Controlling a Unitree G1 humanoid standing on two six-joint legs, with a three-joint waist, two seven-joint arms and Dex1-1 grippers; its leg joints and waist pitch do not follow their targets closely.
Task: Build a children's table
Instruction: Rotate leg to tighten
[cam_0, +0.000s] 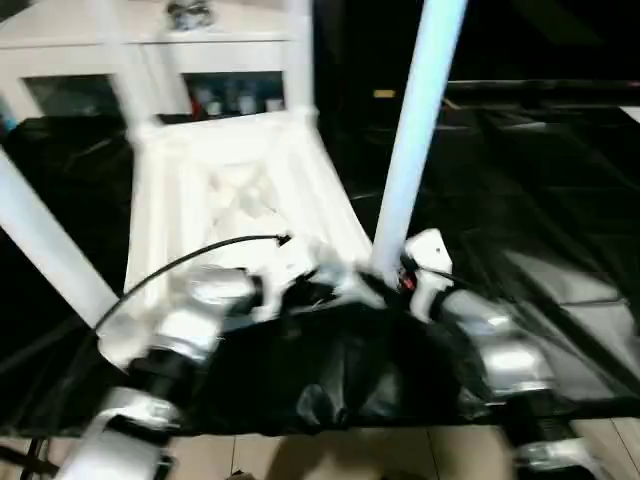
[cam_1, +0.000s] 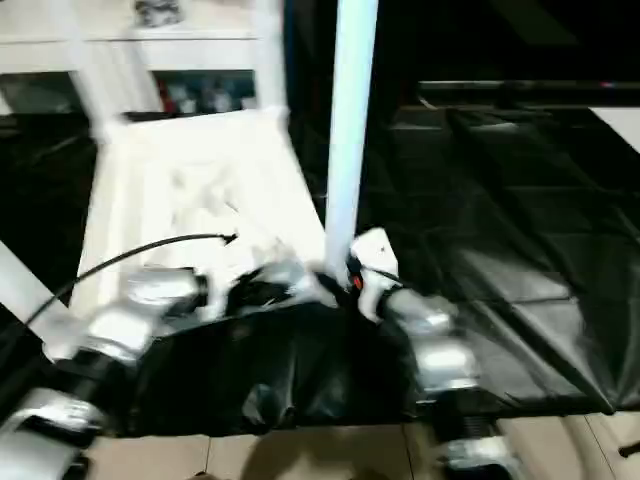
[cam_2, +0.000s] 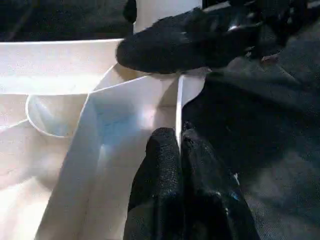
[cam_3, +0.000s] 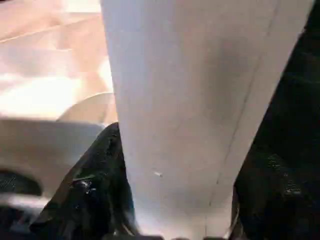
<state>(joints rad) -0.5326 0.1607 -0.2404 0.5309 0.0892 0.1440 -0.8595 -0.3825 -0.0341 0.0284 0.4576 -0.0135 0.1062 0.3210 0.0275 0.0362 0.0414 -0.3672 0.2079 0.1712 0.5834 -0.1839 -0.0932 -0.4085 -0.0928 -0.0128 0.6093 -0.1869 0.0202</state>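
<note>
I'm pinching the tabletop (cam_0: 230, 170) rim with the left gripper (cam_2: 179, 150), right gripper (cam_3: 175, 200) clamped on the leg (cam_0: 415, 130); I'm keeping it upright while seating it in the corner socket.

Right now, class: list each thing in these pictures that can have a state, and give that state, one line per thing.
tabletop: upside down, ribbed underside up, on black cloth.
near-right leg: upright at the tabletop's corner.
left leg: standing up from its corner, leaning in the picture.
left gripper: shut on the tabletop's edge wall.
right gripper: shut on the near-right leg.
cabinet: glass doors closed.
</note>
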